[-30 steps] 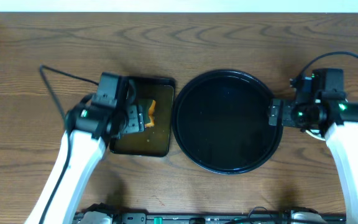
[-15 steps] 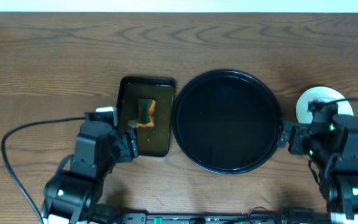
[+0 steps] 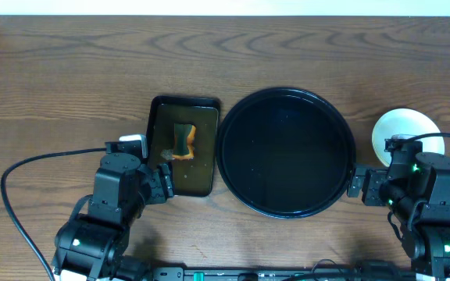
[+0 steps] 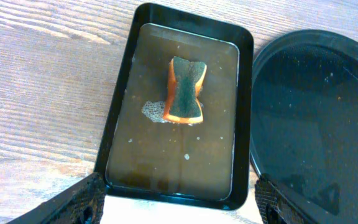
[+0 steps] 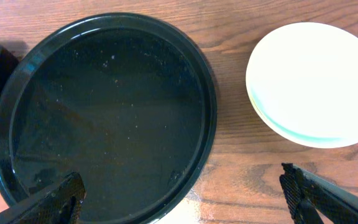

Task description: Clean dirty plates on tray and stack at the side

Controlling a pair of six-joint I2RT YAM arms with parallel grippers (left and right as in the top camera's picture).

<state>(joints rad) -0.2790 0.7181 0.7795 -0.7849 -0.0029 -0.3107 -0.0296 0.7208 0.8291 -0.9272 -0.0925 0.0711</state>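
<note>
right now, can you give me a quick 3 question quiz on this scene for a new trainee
1. True or false: a dirty plate lies on the round black tray.
2. Where is the sponge?
A. in the rectangular tray of brown water
B. on the round black tray
C. on top of the plates
3. Fill in: the stack of plates sits to the robot's ___ of the round black tray.

Key: 1 false, the tray holds nothing; 2 A; 3 right.
</note>
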